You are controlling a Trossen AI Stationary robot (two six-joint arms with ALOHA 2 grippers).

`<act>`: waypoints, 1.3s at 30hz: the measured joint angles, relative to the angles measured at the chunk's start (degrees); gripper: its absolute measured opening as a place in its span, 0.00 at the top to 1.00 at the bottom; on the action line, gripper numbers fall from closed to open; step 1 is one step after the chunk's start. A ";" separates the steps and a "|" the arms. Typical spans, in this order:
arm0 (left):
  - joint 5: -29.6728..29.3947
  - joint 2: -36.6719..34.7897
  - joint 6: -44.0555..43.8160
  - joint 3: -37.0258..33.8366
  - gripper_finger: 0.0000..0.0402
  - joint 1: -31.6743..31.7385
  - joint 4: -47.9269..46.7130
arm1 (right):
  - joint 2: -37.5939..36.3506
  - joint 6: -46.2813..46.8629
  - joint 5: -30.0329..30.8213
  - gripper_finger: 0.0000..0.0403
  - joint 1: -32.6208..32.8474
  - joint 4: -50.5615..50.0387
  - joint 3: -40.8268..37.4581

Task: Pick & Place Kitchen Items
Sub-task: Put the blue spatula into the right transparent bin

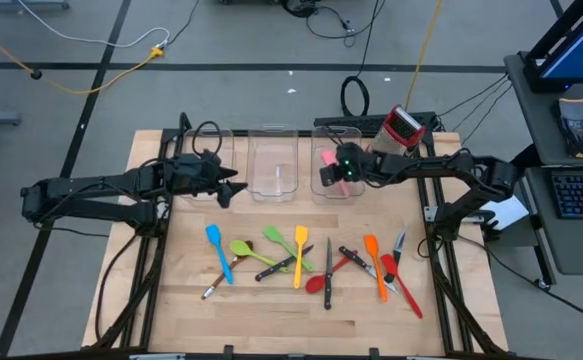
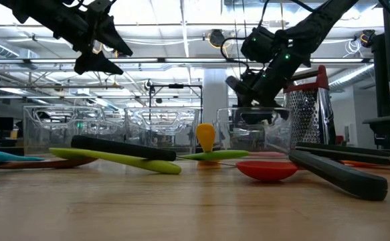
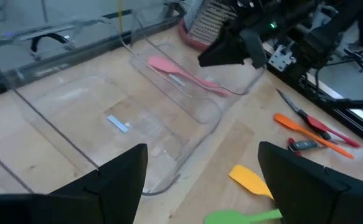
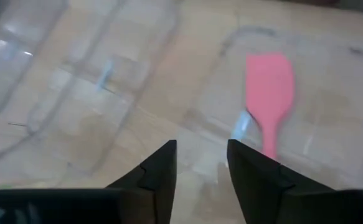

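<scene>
High view, near edge of the desk (image 1: 151, 330): most of my work lies here yet: blue spatula (image 1: 216, 246), two green spoons (image 1: 254, 254), yellow spatula (image 1: 300, 250), red spoon (image 1: 327, 278), orange spatula (image 1: 374, 262), black-handled knives (image 1: 282, 266), all loose on the wood.
Done so far: one pink spatula (image 1: 331, 168) lies in the right bin (image 1: 323, 135); I judge the task barely begun.
Left to do: every other utensil; the middle bin (image 1: 274, 165) looks bare, and the left bin (image 1: 211, 140) is partly hidden by my arm.
Left jaws (image 1: 229, 190): apart, holding nothing, hovering by the left bin.
Right jaws (image 1: 329, 178): slightly apart, holding nothing, above the right bin and the pink spatula.
Right wrist view: shows the pink blade (image 4: 269, 87) flat on the bin floor beyond my fingertips (image 4: 161, 163), clear of them.
Low view: hides the bin contents behind glare, but shows only the left gripper raised well off the desk.
Far corner: box grater (image 1: 404, 126) stands beside the right bin.
</scene>
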 joint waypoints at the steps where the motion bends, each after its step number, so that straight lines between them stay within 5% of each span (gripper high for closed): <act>1: 0.58 0.00 -0.02 0.00 0.23 -0.02 -0.02 | -0.13 -0.13 -0.63 0.65 0.00 0.54 0.00; 12: 2.90 0.00 1.92 0.00 0.23 -0.63 -1.47 | -0.31 -4.47 -10.52 0.71 1.89 5.61 0.00; 20: 2.92 0.02 0.70 0.02 0.23 -2.16 -1.92 | -6.40 -10.13 -10.92 0.76 5.99 5.01 -0.04; 39: -0.22 0.02 0.20 0.02 0.23 -7.26 -1.70 | -25.50 -11.03 -10.47 0.91 25.50 -20.81 -0.04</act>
